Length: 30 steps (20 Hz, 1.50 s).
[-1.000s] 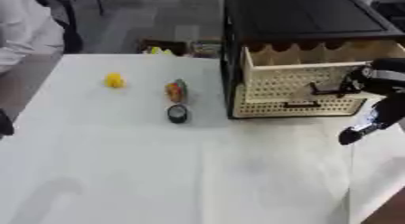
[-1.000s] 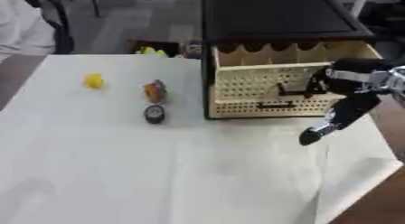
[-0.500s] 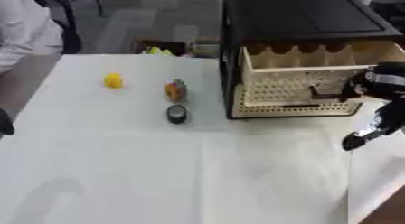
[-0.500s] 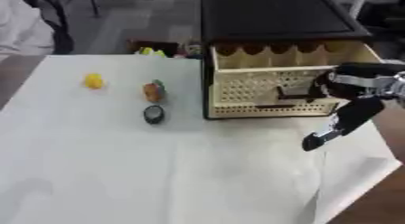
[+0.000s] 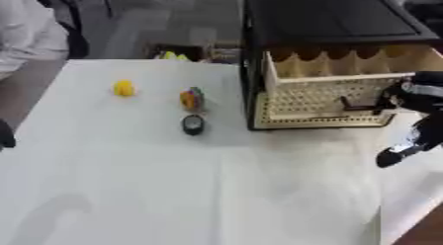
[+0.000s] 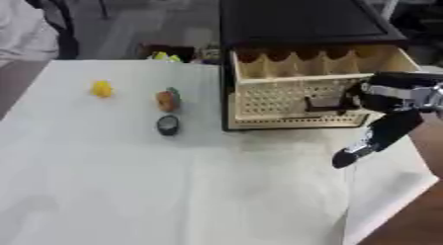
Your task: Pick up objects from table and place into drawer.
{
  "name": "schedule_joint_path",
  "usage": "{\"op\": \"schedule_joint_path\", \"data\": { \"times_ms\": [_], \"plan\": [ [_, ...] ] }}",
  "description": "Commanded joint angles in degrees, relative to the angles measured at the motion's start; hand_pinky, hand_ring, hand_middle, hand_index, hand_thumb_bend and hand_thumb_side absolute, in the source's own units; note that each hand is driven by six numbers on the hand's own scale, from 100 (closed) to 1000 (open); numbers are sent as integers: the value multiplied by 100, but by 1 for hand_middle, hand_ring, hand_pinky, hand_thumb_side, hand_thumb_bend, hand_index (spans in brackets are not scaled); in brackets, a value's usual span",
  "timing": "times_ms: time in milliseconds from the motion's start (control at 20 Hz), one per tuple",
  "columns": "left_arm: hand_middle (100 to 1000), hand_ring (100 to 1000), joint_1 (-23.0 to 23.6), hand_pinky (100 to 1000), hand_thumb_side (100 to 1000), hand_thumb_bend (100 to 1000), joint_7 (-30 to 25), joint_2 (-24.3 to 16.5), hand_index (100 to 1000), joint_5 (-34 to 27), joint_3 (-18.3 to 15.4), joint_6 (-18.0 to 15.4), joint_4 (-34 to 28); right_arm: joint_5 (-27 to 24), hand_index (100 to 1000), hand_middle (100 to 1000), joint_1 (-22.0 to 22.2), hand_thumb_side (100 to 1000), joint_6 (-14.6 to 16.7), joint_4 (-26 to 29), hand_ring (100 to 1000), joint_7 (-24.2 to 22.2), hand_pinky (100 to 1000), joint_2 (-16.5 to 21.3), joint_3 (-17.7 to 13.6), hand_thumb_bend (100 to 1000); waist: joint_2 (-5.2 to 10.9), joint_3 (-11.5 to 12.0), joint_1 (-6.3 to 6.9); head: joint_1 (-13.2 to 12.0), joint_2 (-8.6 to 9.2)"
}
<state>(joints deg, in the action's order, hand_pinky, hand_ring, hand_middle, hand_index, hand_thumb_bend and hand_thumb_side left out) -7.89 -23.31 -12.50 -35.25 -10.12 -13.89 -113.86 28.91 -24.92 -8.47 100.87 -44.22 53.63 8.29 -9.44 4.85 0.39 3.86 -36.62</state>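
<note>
So, quick rundown of my table:

Yellow object [image 5: 124, 87]: small, roundish, sitting on the white table [image 5: 130, 189] toward the far left, well apart from the drawer.

Orange-and-green object [image 5: 191, 98]: right of the yellow one, standing on the table; can't make out what it actually is.

Black round thing [image 5: 192, 124]: just in front of the orange-and-green object, near it, flat on the table. Looks like a little disc with a lighter middle.

Drawer [image 5: 329, 98]: light wooden, perforated front with a dark handle [image 6: 318, 105], pulled out from the black cabinet [image 5: 329, 26]. It has a scalloped divider wall along the back. From here I can't see what's inside.

My right hand [image 6: 363, 104]: up against the drawer front at the right end of the handle. Fingers look curled toward the handle, but honestly I can't tell if they're wrapped around it or just touching. One dark finger [image 6: 356, 150] hangs down over the table, below the drawer's right corner.

My left hand [image 5: 5, 135]: only a dark sliver at the left edge of the left eye view; fingers impossible to read.

Beyond the table: a yellow-green thing [image 5: 173, 56] on the floor past the far edge.
</note>
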Motion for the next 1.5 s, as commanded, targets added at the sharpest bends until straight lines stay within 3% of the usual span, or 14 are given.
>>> {"op": "schedule_joint_path", "data": {
  "times_ms": [50,1500],
  "plan": [
    [507,492,-24,398,978,100,29,-126,714,18,-61,-18,-73,-37,724,100,-2,596,-14,69,100,5,100,198,-124,1000,91,-18,0,-12,71],
    [506,491,-28,399,980,100,67,-136,714,53,-87,7,-73,-190,708,100,339,583,-23,617,100,38,100,198,-368,1000,96,-56,-44,-55,78]
  ]
}}
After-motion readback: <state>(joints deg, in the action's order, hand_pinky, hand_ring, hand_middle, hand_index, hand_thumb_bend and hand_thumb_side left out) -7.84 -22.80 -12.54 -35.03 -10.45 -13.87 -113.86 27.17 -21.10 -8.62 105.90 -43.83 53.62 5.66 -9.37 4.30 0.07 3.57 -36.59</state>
